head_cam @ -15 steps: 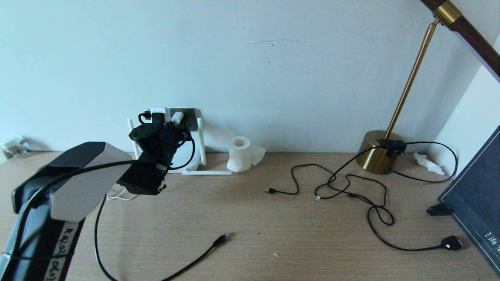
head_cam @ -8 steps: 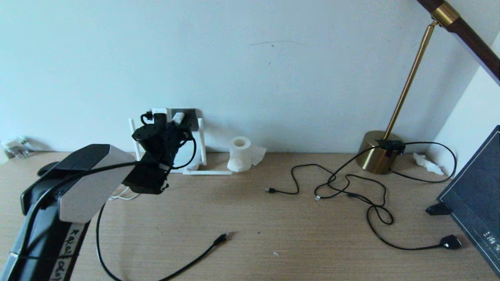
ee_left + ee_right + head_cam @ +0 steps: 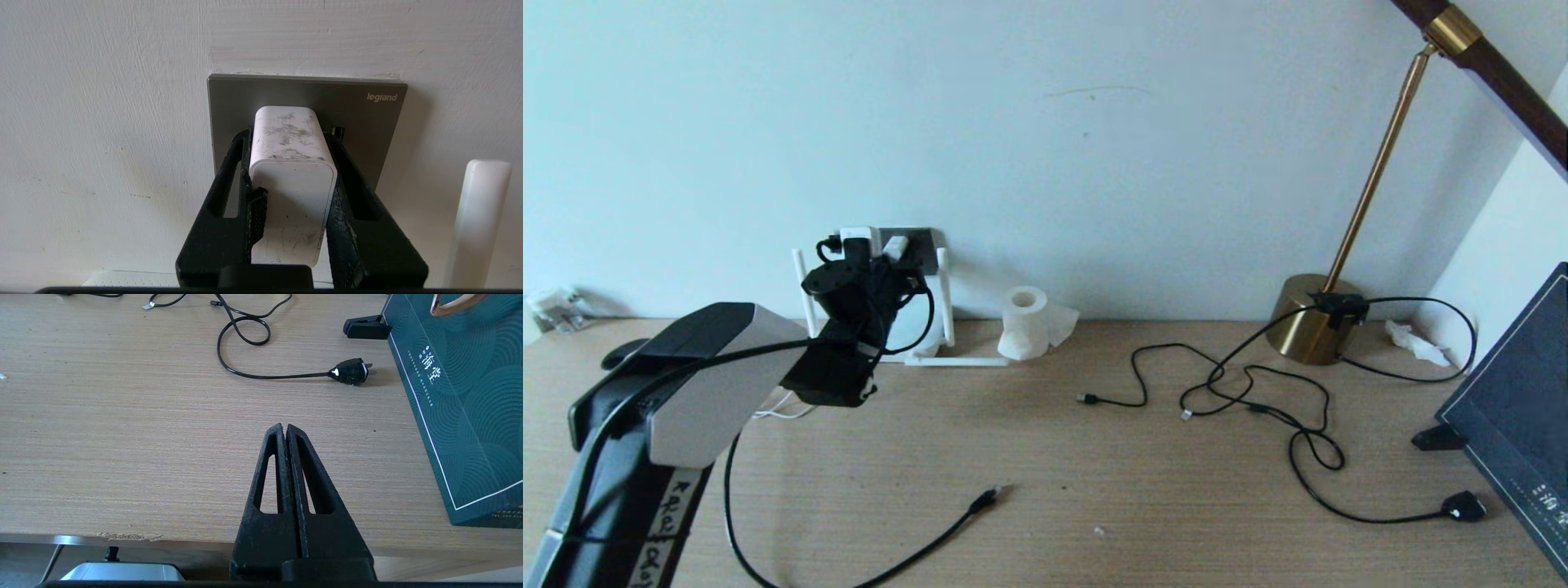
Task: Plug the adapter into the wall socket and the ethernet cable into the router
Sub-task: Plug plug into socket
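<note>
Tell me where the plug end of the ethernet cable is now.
In the head view, the ethernet cable's plug lies loose on the wooden desk, left of centre near the front, apart from the router by the wall.

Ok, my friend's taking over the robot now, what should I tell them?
Left gripper: shut on the adapter, pressing it against the wall socket; whether it's fully in can't be told.
Right gripper: shut, empty, parked over the table's near edge.
Ethernet cable: loose on the table, not plugged in.
Router: below the socket.
Left: finish the adapter, let go, plug the cable into the router.
</note>
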`<state>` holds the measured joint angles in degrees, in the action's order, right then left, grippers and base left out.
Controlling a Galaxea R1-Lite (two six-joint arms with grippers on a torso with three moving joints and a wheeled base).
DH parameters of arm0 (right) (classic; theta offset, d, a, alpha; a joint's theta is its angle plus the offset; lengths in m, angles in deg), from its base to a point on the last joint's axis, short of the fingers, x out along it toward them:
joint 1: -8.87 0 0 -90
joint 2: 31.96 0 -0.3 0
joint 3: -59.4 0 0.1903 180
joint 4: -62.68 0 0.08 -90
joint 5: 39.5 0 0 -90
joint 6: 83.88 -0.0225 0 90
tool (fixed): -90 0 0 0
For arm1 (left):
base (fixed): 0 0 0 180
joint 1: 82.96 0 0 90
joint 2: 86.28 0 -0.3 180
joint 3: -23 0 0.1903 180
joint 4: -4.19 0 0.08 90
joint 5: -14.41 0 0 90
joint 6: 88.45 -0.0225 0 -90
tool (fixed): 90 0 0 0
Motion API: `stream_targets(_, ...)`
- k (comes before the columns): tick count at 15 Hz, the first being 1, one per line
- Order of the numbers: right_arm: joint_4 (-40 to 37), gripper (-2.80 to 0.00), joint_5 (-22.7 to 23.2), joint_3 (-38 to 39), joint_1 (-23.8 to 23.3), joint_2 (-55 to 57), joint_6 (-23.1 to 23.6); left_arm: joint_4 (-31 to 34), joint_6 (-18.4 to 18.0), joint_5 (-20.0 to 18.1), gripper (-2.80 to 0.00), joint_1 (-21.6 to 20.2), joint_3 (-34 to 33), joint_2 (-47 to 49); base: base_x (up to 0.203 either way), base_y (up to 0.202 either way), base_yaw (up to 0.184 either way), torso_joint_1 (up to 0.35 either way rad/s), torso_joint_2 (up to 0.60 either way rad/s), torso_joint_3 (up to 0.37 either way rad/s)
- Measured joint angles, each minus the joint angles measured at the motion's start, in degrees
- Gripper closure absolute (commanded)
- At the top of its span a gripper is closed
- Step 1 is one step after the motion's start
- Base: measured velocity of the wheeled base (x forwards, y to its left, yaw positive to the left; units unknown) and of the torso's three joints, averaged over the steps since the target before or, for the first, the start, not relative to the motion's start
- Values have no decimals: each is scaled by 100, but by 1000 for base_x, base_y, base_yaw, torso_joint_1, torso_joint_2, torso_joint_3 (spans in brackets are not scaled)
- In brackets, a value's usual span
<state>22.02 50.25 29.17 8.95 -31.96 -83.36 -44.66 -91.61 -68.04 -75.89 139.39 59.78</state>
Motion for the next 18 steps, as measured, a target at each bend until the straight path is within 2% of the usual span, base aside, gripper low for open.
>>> stream_targets(8, 0, 0, -2, 0, 0, 0, 0, -3, 2, 227, 0, 72, -4, 24, 0, 0, 0, 0, 0, 0)
stream_targets(9, 0, 0, -1, 0, 0, 0, -2, -5, 5, 226, -280, 73, -4, 24, 0, 0, 0, 0, 0, 0)
stream_targets(12, 2, 0, 0, 0, 0, 0, -2, -1, 154, 236, -280, 73, -4, 5, 0, 0, 0, 0, 0, 0)
stream_targets(18, -1, 0, 0, 0, -2, 0, 0, -44, 162, 251, -280, 72, -44, -39, 0, 0, 0, 0, 0, 0)
